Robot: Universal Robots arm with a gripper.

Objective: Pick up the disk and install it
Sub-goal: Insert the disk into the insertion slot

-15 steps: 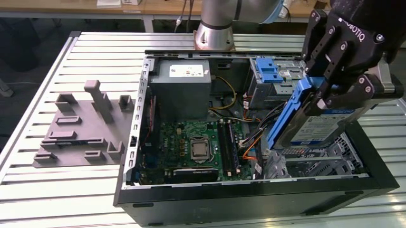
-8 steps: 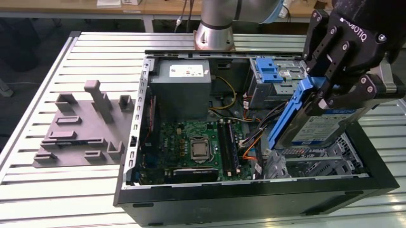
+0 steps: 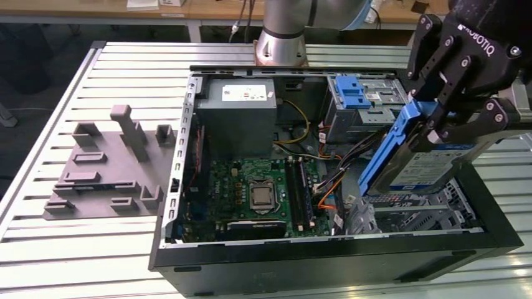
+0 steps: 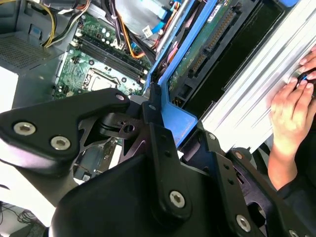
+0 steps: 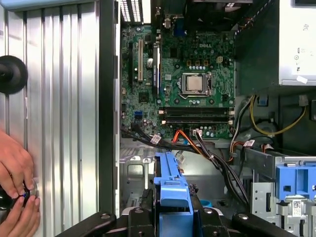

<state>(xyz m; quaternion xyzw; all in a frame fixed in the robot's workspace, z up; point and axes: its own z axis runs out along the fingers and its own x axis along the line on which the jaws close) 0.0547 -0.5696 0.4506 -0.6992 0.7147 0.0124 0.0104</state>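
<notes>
Two jaws clamp the disk [image 3: 425, 168] edgewise.

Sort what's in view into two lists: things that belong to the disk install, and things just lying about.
Job in hand:
open black computer case
flat silver disk in its blue plastic carrier, tilted above the case
black gripper, shut on the disk

Lying about:
grey moulded fixture plate on the slatted metal table
a person's hands by the table

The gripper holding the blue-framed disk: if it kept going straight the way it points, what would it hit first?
The gripper, through its disk, would probably meet the silver metal bay first; depth is unclear.
</notes>
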